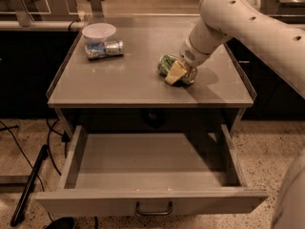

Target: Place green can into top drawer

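Observation:
The green can (166, 64) lies on its side on the cabinet top (128, 80), right of centre. My gripper (179, 72) reaches down from the upper right and is closing around the green can, with one pale finger (175, 73) across its front; the can rests on the surface. The top drawer (152, 200) is pulled wide open below, its grey inside bare, with the dark handle (154, 208) at the centre of its front panel.
A white bowl (98, 32) and a blue-and-silver can (104, 49) sit at the back left of the top. The top has raised side edges. Black cables and a dark pole (28, 185) lie on the speckled floor at the left.

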You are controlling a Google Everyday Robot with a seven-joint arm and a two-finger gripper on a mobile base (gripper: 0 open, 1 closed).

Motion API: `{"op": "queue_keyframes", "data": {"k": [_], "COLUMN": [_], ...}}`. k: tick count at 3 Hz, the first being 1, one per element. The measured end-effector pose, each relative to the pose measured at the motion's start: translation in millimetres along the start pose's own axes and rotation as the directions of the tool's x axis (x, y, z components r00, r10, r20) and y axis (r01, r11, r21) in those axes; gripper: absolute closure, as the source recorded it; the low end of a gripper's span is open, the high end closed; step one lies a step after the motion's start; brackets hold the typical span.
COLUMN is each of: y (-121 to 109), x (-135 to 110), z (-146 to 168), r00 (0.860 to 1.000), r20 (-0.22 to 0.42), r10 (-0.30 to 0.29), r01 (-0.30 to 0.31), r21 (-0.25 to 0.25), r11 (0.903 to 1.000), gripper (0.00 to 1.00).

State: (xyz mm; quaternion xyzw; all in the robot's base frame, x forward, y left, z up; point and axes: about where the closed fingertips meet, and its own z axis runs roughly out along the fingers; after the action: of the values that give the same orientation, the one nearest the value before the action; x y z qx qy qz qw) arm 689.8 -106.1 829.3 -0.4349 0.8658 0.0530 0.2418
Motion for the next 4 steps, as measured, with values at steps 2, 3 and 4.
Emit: {"op": "queue_keyframes", "data": {"k": [2,3,4], "y": [11.7,21.2,28.8], "x": [-4.1,3.4,30.7], "z": [-26.3,-55.8,-79.3], "r00": [0.999,0.99,0.971], "r20": [0.035,0.104,0.162], "r10": [-0.029,-0.094,-0.177], "r01": [0.029,0.098,0.198], "r21": [0.0,-0.034,-0.127], "r11": [0.9996,0.9946,0.972], "gripper": [1.0,1.0,1.0]}}
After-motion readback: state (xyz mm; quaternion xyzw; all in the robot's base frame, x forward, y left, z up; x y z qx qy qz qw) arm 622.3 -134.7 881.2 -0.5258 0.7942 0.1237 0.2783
